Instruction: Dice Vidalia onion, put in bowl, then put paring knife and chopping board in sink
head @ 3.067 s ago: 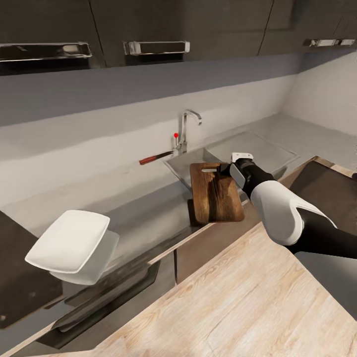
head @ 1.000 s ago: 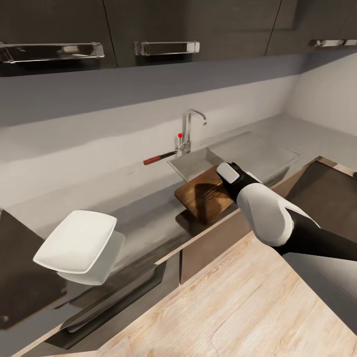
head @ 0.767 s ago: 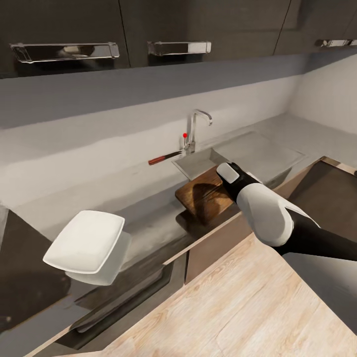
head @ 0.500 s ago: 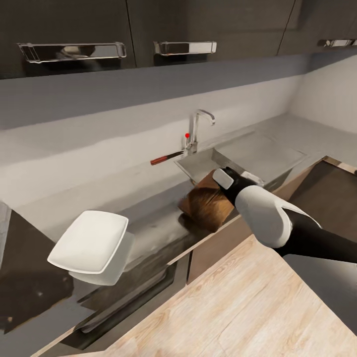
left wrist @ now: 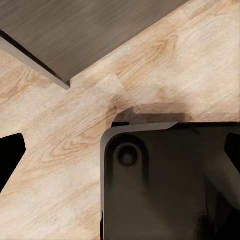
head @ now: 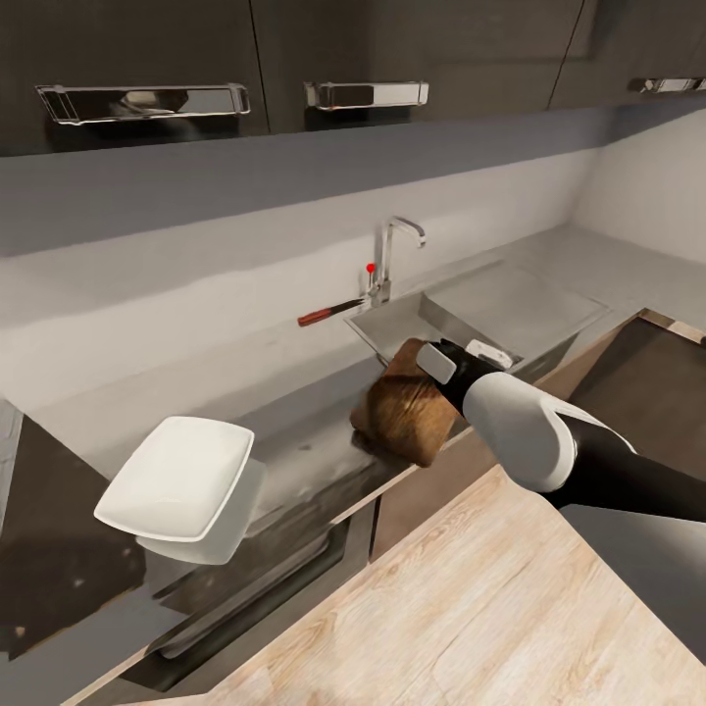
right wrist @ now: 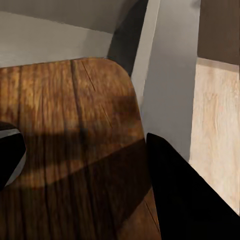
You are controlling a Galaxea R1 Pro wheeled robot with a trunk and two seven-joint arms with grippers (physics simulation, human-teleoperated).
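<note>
My right gripper (head: 428, 377) is shut on the brown wooden chopping board (head: 404, 404), which hangs tilted off the grey countertop (head: 294, 412) at the sink's front left corner. In the right wrist view the chopping board (right wrist: 70, 130) spans the gap between my gripper's (right wrist: 85, 165) dark fingers. The paring knife (head: 327, 313), red-handled, lies on the counter behind the sink (head: 412, 316), left of the faucet. A white squarish bowl (head: 181, 479) stands at the counter's left. The onion is out of view. My left gripper (left wrist: 122, 147) is open above the wooden floor.
A chrome faucet (head: 389, 253) rises behind the sink. Dark upper cabinets (head: 294, 59) hang above the counter. The counter's front edge (head: 392, 480) runs diagonally, with light wood floor (head: 471, 608) below. My own black base (left wrist: 165, 185) lies under the left gripper.
The chopping board has turned and moved left, away from the sink, in my right gripper. The head camera has also shifted a little.
</note>
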